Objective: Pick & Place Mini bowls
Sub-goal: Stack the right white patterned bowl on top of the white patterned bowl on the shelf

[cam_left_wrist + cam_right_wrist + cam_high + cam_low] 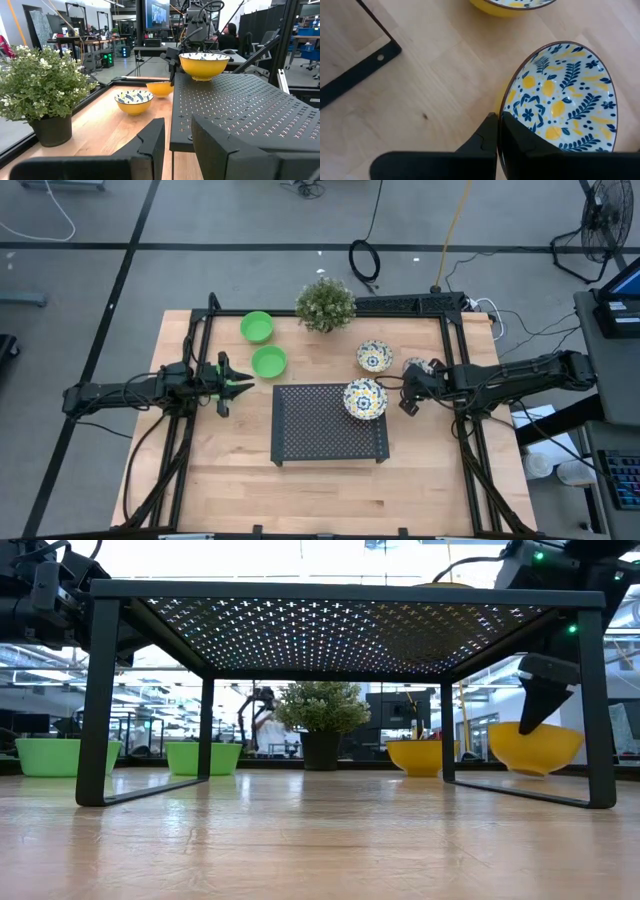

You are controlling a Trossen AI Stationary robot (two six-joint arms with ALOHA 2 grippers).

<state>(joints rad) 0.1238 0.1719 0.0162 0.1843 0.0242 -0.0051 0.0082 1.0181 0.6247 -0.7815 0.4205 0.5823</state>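
Two green mini bowls (pixel 257 327) (pixel 268 362) stand on the wooden table at the far left. One floral mini bowl (pixel 374 357) rests on the table. Another (pixel 365 399) sits on the far right corner of the black perforated rack (pixel 325 430). A third floral bowl (pixel 565 100) is at my right gripper (pixel 496 120), which is shut on it just right of the rack. My left gripper (pixel 177 150) hangs level and open beside the nearer green bowl, with nothing between its fingers. My right gripper pinches the floral bowl's rim (pixel 504 107), one finger (pixel 520 142) inside the bowl and one (pixel 482 142) outside. The fingers slant down from the table's right side. The bowl is tilted; whether its foot (pixel 535 770) is clear of the table, I cannot tell.
A potted plant (pixel 326 304) stands at the table's far edge between the green and floral bowls. The rack takes up the table's middle, its legs (pixel 95 700) on the wood. Black frame rails (pixel 455 350) run along the table's sides. Bare wood lies in front of the rack.
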